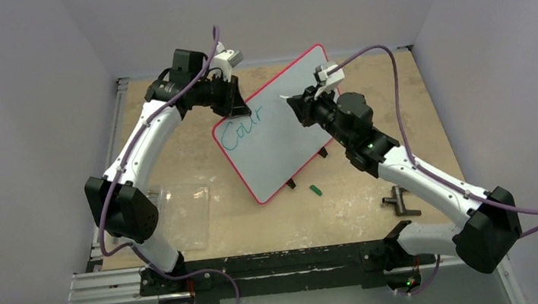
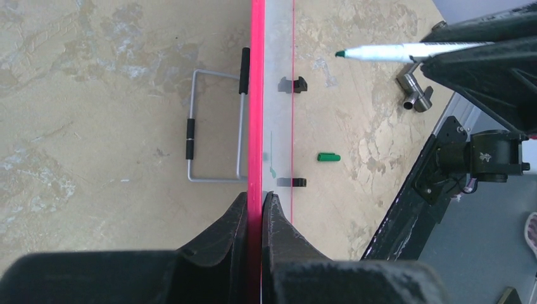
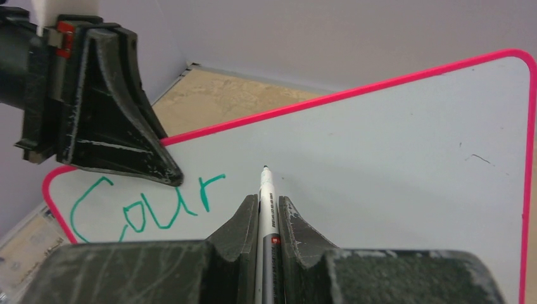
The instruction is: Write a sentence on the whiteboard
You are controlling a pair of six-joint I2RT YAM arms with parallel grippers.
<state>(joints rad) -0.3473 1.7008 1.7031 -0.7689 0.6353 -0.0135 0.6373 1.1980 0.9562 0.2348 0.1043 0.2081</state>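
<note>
The whiteboard (image 1: 283, 139) stands tilted near the table's middle, white with a red-pink rim (image 2: 256, 95). My left gripper (image 1: 236, 108) is shut on its upper left edge, one finger on each side of the rim (image 2: 256, 197). The sentence (image 3: 145, 209) reads "Cour" in teal-green (image 1: 242, 128). My right gripper (image 3: 266, 199) is shut on a white marker (image 3: 265, 209). The marker's tip (image 3: 265, 168) sits just right of the "r", in front of the board, not touching it. In the left wrist view the marker (image 2: 392, 52) points at the board face.
A green marker cap (image 1: 315, 189) lies on the table in front of the board. A clear plastic sheet (image 1: 181, 215) lies at the left. A dark T-shaped metal piece (image 1: 400, 203) lies at the right. A wire stand (image 2: 215, 126) sits behind the board.
</note>
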